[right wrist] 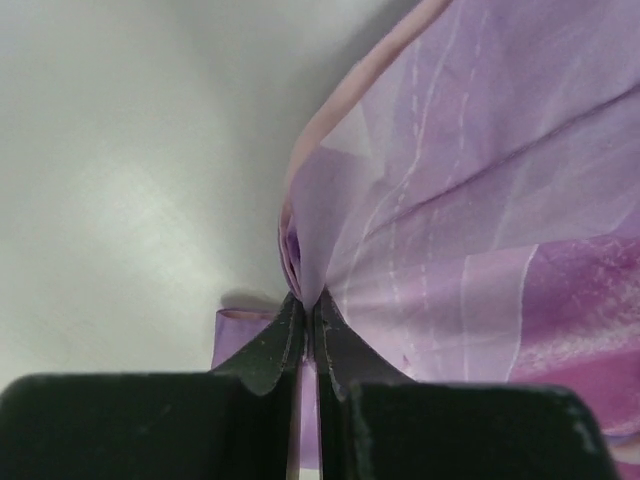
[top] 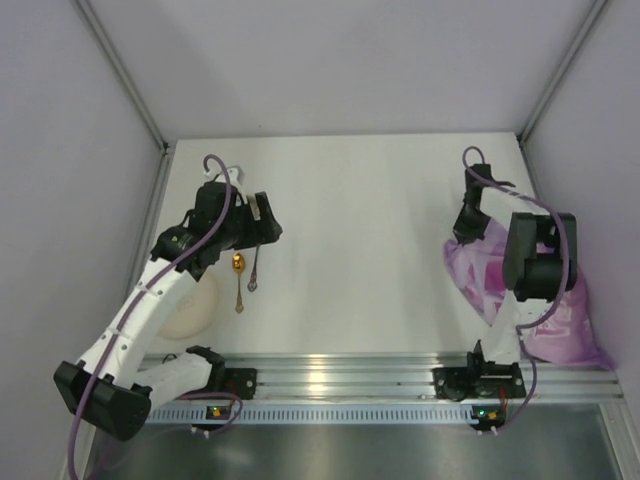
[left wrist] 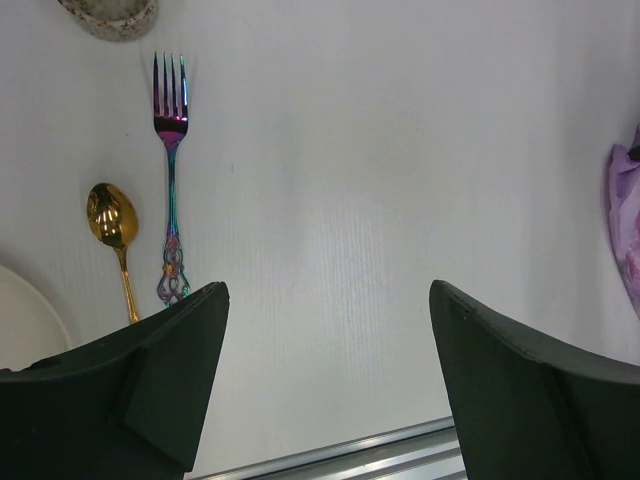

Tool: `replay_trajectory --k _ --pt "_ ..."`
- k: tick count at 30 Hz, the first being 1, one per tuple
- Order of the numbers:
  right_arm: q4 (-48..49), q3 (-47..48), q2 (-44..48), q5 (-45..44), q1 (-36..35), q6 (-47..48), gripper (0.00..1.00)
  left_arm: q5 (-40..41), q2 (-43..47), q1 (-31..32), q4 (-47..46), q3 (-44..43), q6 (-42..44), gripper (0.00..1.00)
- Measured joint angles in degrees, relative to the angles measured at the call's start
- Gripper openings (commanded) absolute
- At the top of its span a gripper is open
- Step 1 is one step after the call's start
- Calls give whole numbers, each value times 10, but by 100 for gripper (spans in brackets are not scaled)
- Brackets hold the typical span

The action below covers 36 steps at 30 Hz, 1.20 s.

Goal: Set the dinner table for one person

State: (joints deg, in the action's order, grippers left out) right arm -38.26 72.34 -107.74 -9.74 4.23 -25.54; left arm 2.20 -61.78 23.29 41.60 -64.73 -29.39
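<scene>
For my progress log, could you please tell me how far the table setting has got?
Nothing looks finished. In hand: the right gripper is shut on the bunched placemat at the table edge. The left gripper is open, empty, near the fork, spoon and plate. Left: spread the placemat and arrange those on it.

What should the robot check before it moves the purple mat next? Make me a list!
1. Right pincer pinching the mat: ok, shut on a fold.
2. Left pincer out of the way: ok, open and empty, over on the left.
3. Mat lying flat: not ok, it is bunched up at the right edge.
4. Bare table in the middle for the mat: ok.
5. Fork and spoon away from the mat: ok, side by side on the left.
6. Mat free under the right arm: cannot tell, the arm hides part of it.
</scene>
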Motion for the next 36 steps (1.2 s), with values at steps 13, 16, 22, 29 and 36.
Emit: replay_trajectory --k 13,16,22,29,36 --pt "-18 62 12 113 -454 -57 0 53 -6 0 0 11 -11 87" --pt "-18 73 12 137 -496 -74 0 69 -6 0 1 11 -17 87" --pt "-9 87 12 189 -511 -94 91 89 -6 0 10 11 -25 87" --pt "-4 95 72 210 -513 -96 100 94 -6 0 22 11 -36 86" --pt "-7 47 258 187 -504 -88 100 76 -66 34 -9 12 -47 84"
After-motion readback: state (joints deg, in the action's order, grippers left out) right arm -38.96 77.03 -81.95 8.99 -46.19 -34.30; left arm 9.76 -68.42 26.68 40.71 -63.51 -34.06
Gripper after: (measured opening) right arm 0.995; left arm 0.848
